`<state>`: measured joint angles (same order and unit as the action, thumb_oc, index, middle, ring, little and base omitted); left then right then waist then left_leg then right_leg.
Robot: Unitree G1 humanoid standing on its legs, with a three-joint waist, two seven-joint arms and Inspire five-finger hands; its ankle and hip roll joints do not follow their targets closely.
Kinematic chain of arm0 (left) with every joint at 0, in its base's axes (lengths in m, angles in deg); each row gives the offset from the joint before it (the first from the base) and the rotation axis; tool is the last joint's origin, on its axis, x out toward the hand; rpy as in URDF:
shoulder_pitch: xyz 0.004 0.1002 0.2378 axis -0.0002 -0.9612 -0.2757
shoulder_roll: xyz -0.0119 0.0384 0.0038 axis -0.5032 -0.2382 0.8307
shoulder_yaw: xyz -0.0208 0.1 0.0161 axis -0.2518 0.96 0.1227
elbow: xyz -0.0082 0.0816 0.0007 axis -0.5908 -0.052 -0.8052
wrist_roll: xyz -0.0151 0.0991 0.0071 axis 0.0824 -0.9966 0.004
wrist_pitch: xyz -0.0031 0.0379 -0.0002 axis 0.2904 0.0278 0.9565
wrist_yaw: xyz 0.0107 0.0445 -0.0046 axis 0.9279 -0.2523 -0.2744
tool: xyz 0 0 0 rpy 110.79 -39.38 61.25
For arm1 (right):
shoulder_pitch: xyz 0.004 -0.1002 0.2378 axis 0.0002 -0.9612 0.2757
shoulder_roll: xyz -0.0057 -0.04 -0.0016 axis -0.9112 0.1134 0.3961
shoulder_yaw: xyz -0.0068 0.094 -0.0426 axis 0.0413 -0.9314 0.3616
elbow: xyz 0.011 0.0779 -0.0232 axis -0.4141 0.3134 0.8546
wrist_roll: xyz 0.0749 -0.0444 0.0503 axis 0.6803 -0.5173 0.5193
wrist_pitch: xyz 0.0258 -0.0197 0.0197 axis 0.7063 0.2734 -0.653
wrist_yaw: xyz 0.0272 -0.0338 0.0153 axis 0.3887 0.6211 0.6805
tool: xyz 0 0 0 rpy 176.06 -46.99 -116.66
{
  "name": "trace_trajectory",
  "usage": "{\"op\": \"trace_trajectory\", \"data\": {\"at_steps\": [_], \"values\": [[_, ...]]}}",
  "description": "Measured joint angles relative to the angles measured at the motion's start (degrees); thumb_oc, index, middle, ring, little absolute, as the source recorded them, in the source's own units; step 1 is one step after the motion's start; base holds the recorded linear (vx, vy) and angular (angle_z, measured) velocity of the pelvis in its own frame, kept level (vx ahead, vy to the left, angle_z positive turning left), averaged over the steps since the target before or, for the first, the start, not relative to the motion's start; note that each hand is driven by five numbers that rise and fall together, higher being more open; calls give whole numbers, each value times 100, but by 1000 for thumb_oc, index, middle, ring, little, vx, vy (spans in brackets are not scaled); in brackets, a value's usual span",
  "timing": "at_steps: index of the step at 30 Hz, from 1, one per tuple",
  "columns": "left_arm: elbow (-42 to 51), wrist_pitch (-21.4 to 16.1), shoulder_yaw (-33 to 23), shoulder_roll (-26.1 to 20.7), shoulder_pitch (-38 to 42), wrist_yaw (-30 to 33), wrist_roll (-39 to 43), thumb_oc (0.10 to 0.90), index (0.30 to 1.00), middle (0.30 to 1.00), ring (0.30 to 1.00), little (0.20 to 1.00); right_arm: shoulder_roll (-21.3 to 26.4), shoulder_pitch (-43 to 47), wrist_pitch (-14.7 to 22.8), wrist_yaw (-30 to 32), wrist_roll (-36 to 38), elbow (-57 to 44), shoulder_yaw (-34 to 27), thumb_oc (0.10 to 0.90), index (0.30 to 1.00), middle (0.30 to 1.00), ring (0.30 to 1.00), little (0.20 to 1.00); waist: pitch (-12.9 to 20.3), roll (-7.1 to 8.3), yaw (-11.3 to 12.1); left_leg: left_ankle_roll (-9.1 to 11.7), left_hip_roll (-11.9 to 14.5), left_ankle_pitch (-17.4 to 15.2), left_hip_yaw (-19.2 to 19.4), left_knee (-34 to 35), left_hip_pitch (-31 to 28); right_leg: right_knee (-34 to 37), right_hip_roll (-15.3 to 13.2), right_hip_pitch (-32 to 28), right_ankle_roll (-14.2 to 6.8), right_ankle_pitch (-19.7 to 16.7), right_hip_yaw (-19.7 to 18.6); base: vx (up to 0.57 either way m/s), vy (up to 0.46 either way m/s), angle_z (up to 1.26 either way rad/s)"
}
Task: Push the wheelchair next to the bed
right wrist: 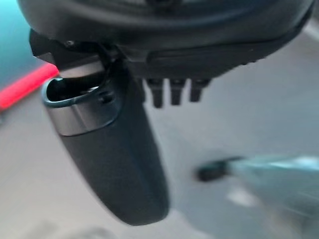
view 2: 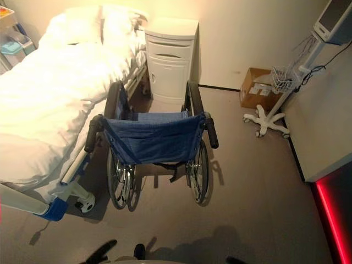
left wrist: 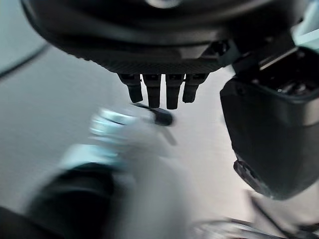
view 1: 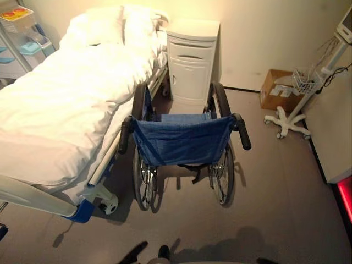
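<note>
A wheelchair (view 1: 181, 143) with a blue fabric back and seat stands on the grey floor, its back towards me. Its black push handles (view 1: 125, 135) (view 1: 243, 132) are free. Its left wheel sits close against the side rail of the bed (view 1: 66, 99), which has white covers and pillows. The chair faces the wall by the bed's head. In the left wrist view my left hand (left wrist: 154, 94) hangs over the floor with straight fingers and holds nothing. In the right wrist view my right hand (right wrist: 114, 164) is also open over bare floor, thumb standing out.
A white bedside cabinet (view 1: 191, 60) stands just ahead of the wheelchair. To the right are a cardboard box (view 1: 278, 91) and a white wheeled stand (view 1: 291, 118) with a wire basket. A shelf cart (view 1: 19, 38) stands beyond the bed. A white wall panel (view 1: 330, 126) borders the right side.
</note>
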<state>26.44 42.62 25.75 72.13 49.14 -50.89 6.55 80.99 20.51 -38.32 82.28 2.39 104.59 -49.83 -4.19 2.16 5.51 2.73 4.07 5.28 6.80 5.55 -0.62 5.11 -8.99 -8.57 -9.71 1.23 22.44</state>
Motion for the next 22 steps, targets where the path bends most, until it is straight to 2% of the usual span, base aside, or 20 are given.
{"op": "trace_trajectory", "data": {"at_steps": [4,8,14,22], "values": [[-778,-110,-113,270,269,68,148,800,900,900,900,900,-309,242,-127,-1338,-974,474,585,800,900,900,900,900,39,4,17,-3,-16,0,-22,0,25,-2,-17,-5,13,27,31,8,32,6],[-1221,-280,-164,283,477,231,75,800,900,900,900,900,-246,311,-10,-2078,-1752,531,897,800,900,900,900,900,134,53,-9,-7,-24,0,-20,2,30,-5,-22,-5,14,36,27,-3,17,1],[-1473,-314,-176,274,621,345,76,800,900,900,900,900,-207,257,201,-2504,-2037,570,913,800,900,900,900,900,205,132,-146,-7,-20,-3,-7,4,21,-5,-18,-7,41,60,11,0,0,0],[-1523,-320,-177,262,644,323,177,800,900,900,900,900,-208,255,261,-2780,-2374,698,902,800,900,900,900,900,249,170,-126,-8,-20,-5,-11,4,21,-4,-18,-12,44,61,8,0,0,0]]}}
